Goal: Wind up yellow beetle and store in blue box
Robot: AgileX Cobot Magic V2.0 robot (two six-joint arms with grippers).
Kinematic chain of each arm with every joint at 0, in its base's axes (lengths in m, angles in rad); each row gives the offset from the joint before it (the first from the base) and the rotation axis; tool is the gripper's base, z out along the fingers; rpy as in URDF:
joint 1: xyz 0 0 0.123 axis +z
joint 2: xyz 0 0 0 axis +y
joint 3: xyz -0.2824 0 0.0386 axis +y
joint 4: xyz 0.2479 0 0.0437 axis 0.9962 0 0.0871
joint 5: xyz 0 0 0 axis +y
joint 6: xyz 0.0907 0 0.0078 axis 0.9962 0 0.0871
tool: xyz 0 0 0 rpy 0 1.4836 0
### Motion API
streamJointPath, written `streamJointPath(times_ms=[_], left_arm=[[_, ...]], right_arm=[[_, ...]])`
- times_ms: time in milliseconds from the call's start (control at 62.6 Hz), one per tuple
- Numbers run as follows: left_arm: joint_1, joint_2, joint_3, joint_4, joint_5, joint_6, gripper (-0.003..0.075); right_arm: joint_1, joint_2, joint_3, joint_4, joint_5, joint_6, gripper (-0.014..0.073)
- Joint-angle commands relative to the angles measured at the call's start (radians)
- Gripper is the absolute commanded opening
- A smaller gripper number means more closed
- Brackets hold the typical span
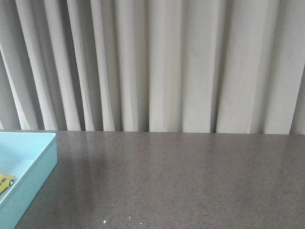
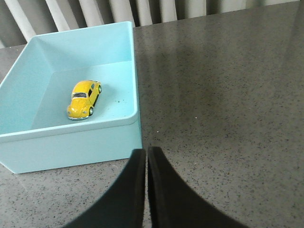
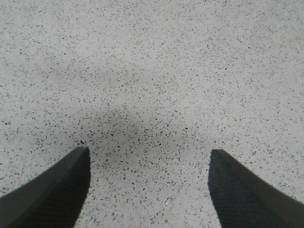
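Note:
The yellow beetle (image 2: 84, 99) stands on its wheels on the floor of the blue box (image 2: 71, 142). In the front view the box (image 1: 33, 164) is at the left edge of the table and only part of the beetle (image 1: 5, 181) shows in it. My left gripper (image 2: 146, 153) is shut and empty, outside the box, just off its near corner. My right gripper (image 3: 149, 154) is open and empty over bare speckled table. Neither gripper shows in the front view.
The dark speckled table (image 1: 190, 181) stretches to the right of the box. A pleated grey curtain (image 1: 157, 67) hangs behind the table's far edge.

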Motion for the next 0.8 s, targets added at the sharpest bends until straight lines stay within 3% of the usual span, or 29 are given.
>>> streamJointPath(times_ms=[0,112,447,783], left_arm=[[-0.007,0.007,-0.021,0.042,-0.084,-0.010,-0.0007],[-0.007,-0.006,0.007,0.053,-0.128,-0.010,-0.0007],[-0.007,-0.230,0.413,0.028,-0.600,-0.010,-0.0007],[-0.007,-0.448,0.678,0.018,-0.803,-0.012,-0.0006]], right_arm=[[0.004,-0.009,-0.025,-0.017,-0.053,0.001,0.0505],[0.004,-0.009,-0.025,-0.017,-0.053,0.001,0.0505],[0.004,-0.009,-0.025,-0.014,-0.053,0.001,0.0505],[0.004,-0.009,-0.025,-0.014,-0.051,0.001,0.0505]])
